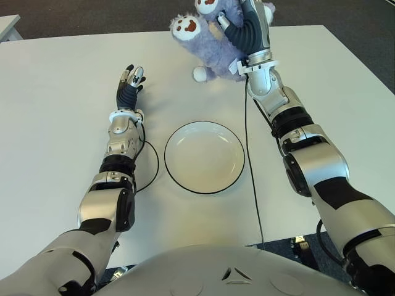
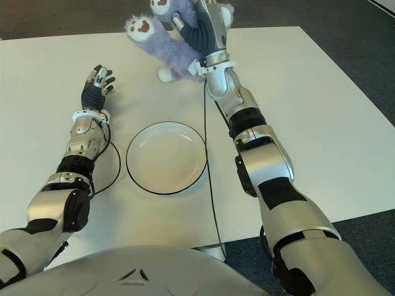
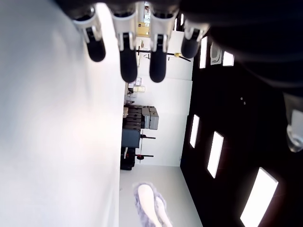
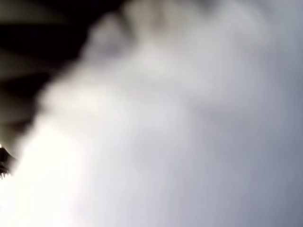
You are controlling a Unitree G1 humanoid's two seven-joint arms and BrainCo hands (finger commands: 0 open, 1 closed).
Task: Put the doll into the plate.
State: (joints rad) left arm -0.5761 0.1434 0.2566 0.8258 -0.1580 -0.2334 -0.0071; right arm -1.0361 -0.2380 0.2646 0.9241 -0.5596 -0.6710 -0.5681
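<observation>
The doll is a fluffy purple plush with white paws marked brown, at the far middle of the white table. My right hand is wrapped around it, fingers curled into the fur, and the plush fills the right wrist view. The plate is white with a thin dark rim and lies bare near me, between my two arms. My left hand is stretched out flat left of the plate, fingers straight and holding nothing; its fingertips show spread in the left wrist view.
A thin black cable runs from my right wrist down past the plate's right edge to the table's near edge. Another cable loops beside my left forearm. Dark carpet lies beyond the table's edges.
</observation>
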